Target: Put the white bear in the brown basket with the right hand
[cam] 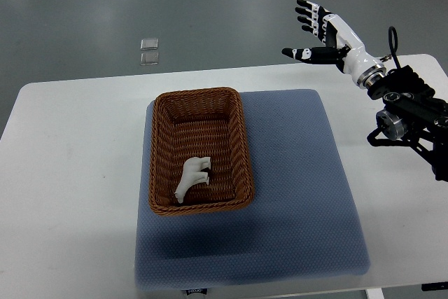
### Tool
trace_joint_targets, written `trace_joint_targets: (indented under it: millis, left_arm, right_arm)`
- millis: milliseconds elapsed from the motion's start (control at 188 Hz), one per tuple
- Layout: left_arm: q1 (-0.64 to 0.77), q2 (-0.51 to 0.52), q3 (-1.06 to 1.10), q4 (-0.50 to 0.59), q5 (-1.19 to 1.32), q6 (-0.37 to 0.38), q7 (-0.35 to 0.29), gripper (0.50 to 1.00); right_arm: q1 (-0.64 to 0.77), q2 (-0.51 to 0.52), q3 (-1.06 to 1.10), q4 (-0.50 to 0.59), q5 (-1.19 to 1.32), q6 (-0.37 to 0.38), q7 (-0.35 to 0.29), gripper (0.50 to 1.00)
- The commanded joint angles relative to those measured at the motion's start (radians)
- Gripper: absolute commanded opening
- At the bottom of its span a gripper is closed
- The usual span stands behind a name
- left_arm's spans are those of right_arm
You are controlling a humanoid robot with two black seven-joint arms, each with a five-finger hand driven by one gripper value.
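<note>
The robot's right hand (318,29) is hovering empty, fingers spread, well apart from the brown wicker basket (162,152), where the white bear (193,177) is lying, apparently delivered.

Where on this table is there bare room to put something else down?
The blue mat is bare right of the brown basket and in front of it. White table lies free to the left. The white bear crowds the basket's near end.

Right arm reaches in from the right edge, black wrist and forearm joints bunched near the frame's side, the white-and-black right hand (323,33) raised at upper right. Fingers are spread wide and pointing up-left, thumb stuck out to the left, palm empty. Nothing of the left arm shows.
</note>
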Motion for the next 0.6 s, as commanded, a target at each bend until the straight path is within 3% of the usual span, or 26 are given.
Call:
trace_joint_targets:
  millis: [0,191,596]
  left_arm:
    - [0.000,0.000,0.001,0.000,0.001,0.000,0.000,1.000]
    - [0.000,0.000,-0.001,0.000,0.000,0.000,0.000,1.000]
    - [0.000,0.000,-0.001,0.000,0.001,0.000,0.000,1.000]
  right_arm:
    - [-0.008,0.000,0.000,-0.028,0.132,0.002,-0.030,0.913]
    - [-0.017,0.003,0.000,-0.081,0.313,0.011,-0.063,0.913]
    - [-0.025,0.001,0.025,-0.088,0.523,0.018,-0.214,0.926]
